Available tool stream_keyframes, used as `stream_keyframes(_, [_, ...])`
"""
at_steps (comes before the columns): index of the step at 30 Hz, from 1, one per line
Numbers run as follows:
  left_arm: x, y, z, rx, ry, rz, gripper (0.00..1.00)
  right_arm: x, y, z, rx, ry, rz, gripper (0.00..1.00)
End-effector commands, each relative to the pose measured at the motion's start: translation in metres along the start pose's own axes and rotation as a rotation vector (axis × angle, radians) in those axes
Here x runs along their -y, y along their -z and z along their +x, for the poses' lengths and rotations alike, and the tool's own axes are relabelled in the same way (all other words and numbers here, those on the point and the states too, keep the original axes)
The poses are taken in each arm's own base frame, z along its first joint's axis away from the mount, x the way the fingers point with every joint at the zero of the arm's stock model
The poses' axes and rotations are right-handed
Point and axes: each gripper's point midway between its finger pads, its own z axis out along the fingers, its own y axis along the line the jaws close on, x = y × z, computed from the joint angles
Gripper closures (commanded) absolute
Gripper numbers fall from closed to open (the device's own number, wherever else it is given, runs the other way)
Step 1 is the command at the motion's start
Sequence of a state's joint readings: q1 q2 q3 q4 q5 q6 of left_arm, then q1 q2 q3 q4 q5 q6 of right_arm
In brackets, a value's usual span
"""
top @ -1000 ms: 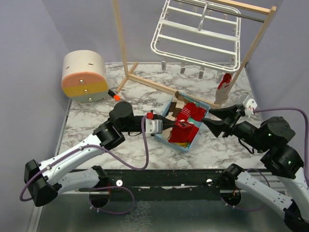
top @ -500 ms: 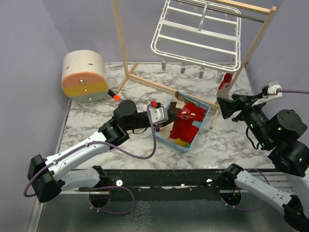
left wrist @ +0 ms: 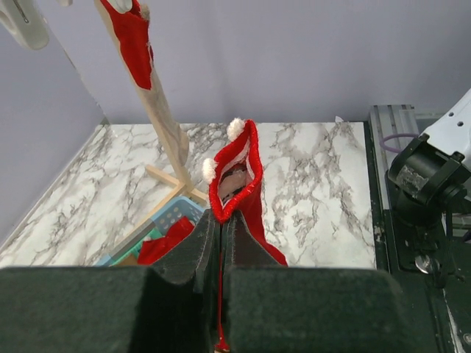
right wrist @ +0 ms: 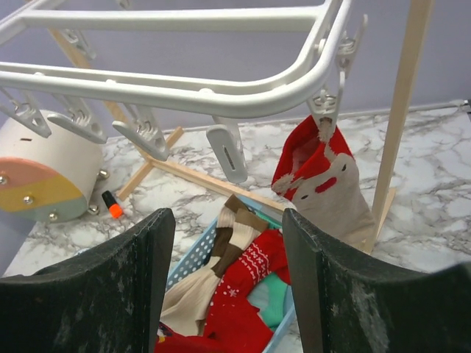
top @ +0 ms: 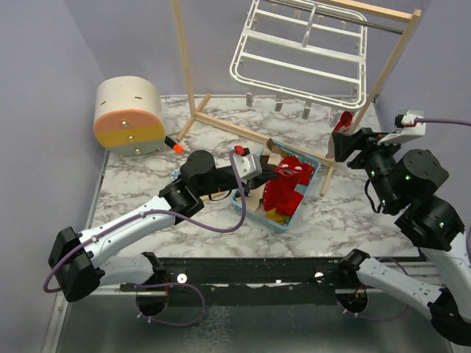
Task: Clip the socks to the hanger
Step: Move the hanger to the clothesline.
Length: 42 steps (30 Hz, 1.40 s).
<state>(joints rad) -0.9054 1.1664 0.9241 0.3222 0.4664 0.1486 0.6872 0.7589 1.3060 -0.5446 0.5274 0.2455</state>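
Note:
My left gripper (top: pixel 271 173) is shut on a red sock (top: pixel 283 190) with white pompoms and holds it hanging above the basket. In the left wrist view the sock (left wrist: pixel 240 170) stands up from the shut gripper (left wrist: pixel 221 220). My right gripper (top: pixel 343 145) is open and empty, raised near the hanger's right corner; in its own view the gripper (right wrist: pixel 226 220) looks down on the socks in the basket. The white hanger (top: pixel 298 66) hangs from the wooden stand. A red and beige sock (right wrist: pixel 327 176) is clipped at its right corner (top: pixel 341 125). Free clips (right wrist: pixel 227 151) dangle beside it.
The light-blue basket (top: pixel 278 223) holds a beige-brown sock (right wrist: pixel 221 257), a red patterned sock (right wrist: pixel 257 294) and a teal one (right wrist: pixel 274 305). The wooden stand (top: pixel 188 73) has legs on the table. A round beige and orange drum (top: pixel 129 116) and an orange marker (top: pixel 174 145) lie at the left.
My left gripper has kept hold of the red sock above the basket and moved slightly. My right arm has risen and drawn back toward the hanger's right corner.

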Motion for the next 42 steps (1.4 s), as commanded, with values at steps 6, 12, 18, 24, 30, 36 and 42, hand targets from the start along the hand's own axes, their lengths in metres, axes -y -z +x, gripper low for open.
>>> stream_keyframes(6, [-0.003,-0.007,-0.009,0.053,0.004,-0.012,1.00,-0.009,-0.029,0.012,0.031,-0.111,0.051,0.40])
stream_keyframes(12, [-0.003,-0.009,-0.006,0.053,0.004,-0.014,1.00,0.000,-0.040,0.007,0.126,-0.180,0.124,0.45])
stream_keyframes(18, [-0.004,-0.011,-0.002,0.052,-0.001,-0.015,1.00,0.009,-0.047,0.002,0.168,-0.197,0.195,0.46])
stream_keyframes(24, [-0.004,-0.011,-0.003,0.058,-0.011,-0.018,1.00,0.018,-0.048,-0.001,0.182,-0.190,0.257,0.55])
stream_keyframes(30, [-0.004,-0.010,-0.003,0.061,-0.016,-0.019,1.00,0.024,-0.045,-0.006,0.189,-0.165,0.293,0.65])
stream_keyframes(36, [-0.005,-0.008,-0.004,0.065,-0.024,-0.026,1.00,0.032,-0.035,-0.013,0.189,-0.143,0.311,0.66])
stream_keyframes(42, [-0.005,-0.002,-0.006,0.071,-0.041,-0.039,1.00,0.020,-0.021,-0.008,0.099,-0.062,0.187,0.53])
